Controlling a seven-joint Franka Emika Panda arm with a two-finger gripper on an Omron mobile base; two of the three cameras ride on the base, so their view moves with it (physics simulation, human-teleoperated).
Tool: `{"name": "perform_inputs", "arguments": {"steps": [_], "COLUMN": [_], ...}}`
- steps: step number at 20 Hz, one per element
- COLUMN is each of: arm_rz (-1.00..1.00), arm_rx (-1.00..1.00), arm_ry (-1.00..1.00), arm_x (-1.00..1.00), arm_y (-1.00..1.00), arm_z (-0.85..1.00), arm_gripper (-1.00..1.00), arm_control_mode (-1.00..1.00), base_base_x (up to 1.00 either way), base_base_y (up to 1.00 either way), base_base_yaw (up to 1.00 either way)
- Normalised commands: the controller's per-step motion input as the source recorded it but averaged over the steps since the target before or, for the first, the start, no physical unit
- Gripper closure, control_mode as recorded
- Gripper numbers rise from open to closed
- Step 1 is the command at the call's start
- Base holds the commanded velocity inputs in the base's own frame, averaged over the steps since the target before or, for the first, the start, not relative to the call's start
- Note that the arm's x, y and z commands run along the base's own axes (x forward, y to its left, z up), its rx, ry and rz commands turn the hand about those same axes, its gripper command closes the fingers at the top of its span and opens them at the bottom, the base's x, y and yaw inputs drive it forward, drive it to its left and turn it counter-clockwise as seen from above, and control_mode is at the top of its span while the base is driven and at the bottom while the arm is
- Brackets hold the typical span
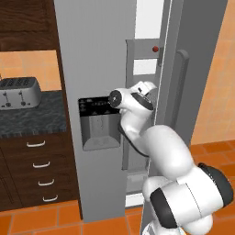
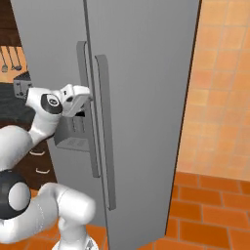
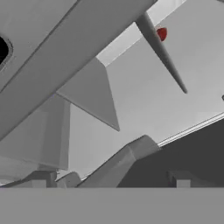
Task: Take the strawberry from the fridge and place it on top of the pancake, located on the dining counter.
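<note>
Grey steel dominates the scene as the white arm reaches up to the fridge (image 1: 101,55), its hand pushed into the narrow gap between the two doors. The gripper (image 1: 153,92) sits at the edge of that gap in the left base view, level with the top of the black dispenser panel (image 1: 98,121); its fingertips are hidden behind the door edge there. In the right base view the hand (image 2: 78,100) meets the long vertical handles (image 2: 105,132) from the left, and the fingers cannot be made out. Going by the hand view, where the two dark finger tips (image 3: 181,179) stand far apart at the bottom of the picture, the claw is spread wide and holds nothing; whether it touches the door or handle cannot be told.

The arm rises from the base in a bent pose: a thick lower link (image 1: 193,193) leans up to an elbow, a second link climbs toward the fridge, and the wrist turns sideways so the hand points into the opening.

Inside, the strawberry (image 1: 155,48) shows as a small red dot on a pale shelf high in the gap, above the hand and apart from it. The hand view catches the same berry (image 3: 162,33) near its upper right, beside a slanted grey edge.

To the left stand a toaster (image 1: 19,92) on a dark speckled worktop (image 1: 32,120), dark wood drawers (image 1: 39,170) beneath it, and an orange tiled floor (image 2: 210,215).
</note>
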Motion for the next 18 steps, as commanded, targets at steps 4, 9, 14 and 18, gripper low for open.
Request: {"name": "perform_inputs", "arguments": {"steps": [4, 9, 14, 18], "arm_rz": [-0.24, -0.27, -0.24, -0.22], "arm_rx": [-0.07, -0.01, 0.0, 0.03], "arm_ry": [0.02, 0.0, -0.02, -0.13], "arm_x": [0.7, 0.25, -0.1, -0.67], "arm_y": [-0.09, -0.58, -0.98, -1.0], "arm_z": [-0.14, -0.02, 0.01, 0.11], "arm_gripper": [-1.0, -1.0, -1.0, -1.0], "arm_control_mode": [-1.0, -1.0, -1.0, -1.0], "base_base_x": [0.0, 0.0, 0.0, 0.0], "base_base_y": [0.0, 0.0, 0.0, 0.0], "base_base_yaw": [0.0, 0.0, 0.0, 0.0]}}
